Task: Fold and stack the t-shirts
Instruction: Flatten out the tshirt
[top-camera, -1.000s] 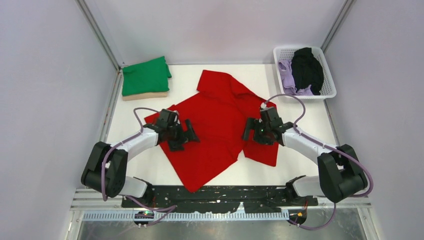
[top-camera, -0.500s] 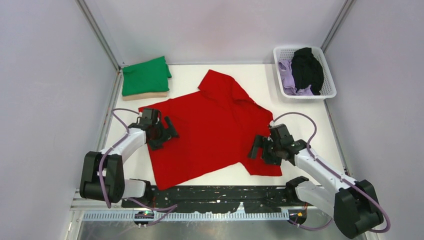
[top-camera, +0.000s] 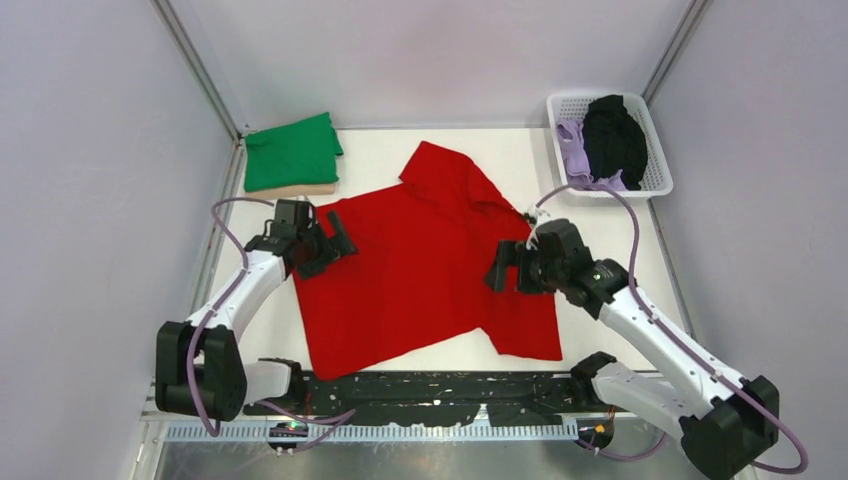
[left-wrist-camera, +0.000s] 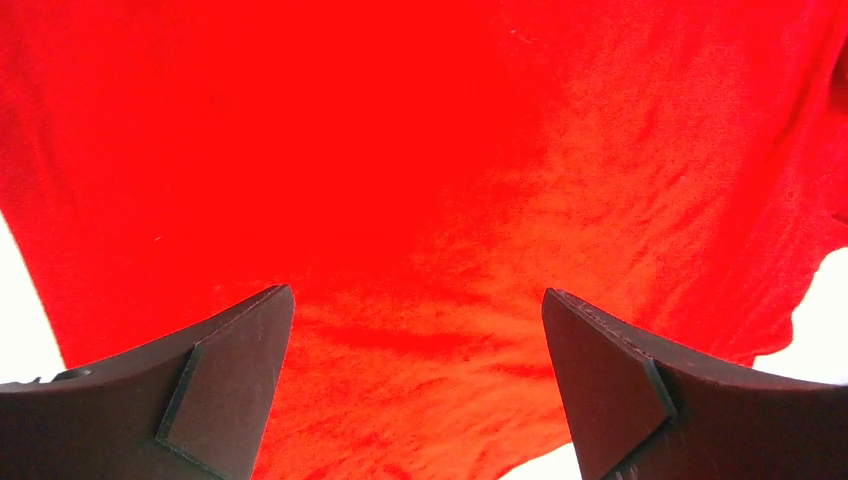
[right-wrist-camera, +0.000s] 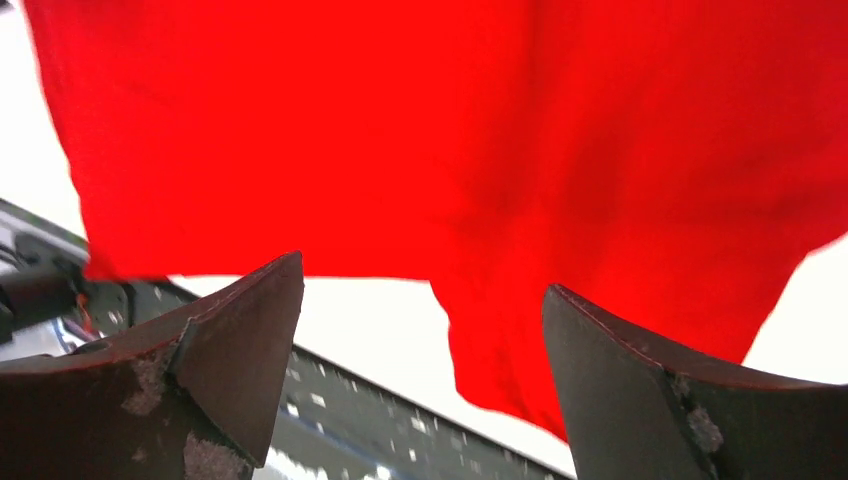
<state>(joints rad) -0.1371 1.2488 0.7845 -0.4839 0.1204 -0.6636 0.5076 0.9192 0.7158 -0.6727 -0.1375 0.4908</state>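
- The white table (top-camera: 385, 150) carried everything, with the two arm bases at its near edge.
- The red t-shirt (top-camera: 420, 260) lay spread open over the middle of the table, mostly flat and turned at a slant. One sleeve pointed toward the far side and the other lay at the near right. A few creases showed near its far right shoulder.
- The right arm (top-camera: 660, 340) reached in from the near right corner, and the left arm (top-camera: 235, 295) reached up along the left side.
- A white basket (top-camera: 660, 182) sat at the far right corner, well apart from the red shirt.
- The folded green t-shirt (top-camera: 292, 152) rested at the far left corner on top of a tan t-shirt (top-camera: 290, 190). Only a thin edge of the tan one showed.
- A black garment (top-camera: 612, 135) was heaped in the basket, partly over a lavender garment (top-camera: 575, 150) bunched at the basket's left side.
- The right gripper (top-camera: 508, 272) sat over the shirt's right side, near the sleeve. In the right wrist view its jaws were spread wide with nothing between them (right-wrist-camera: 422, 275), and the red cloth (right-wrist-camera: 400, 120), bare table and the dark base plate (right-wrist-camera: 400, 415) lay below.
- The left gripper (top-camera: 330, 252) sat over the shirt's left edge. Its jaws too were spread apart and held nothing (left-wrist-camera: 416, 300), and red fabric (left-wrist-camera: 420, 150) filled nearly the whole left wrist view beneath them.
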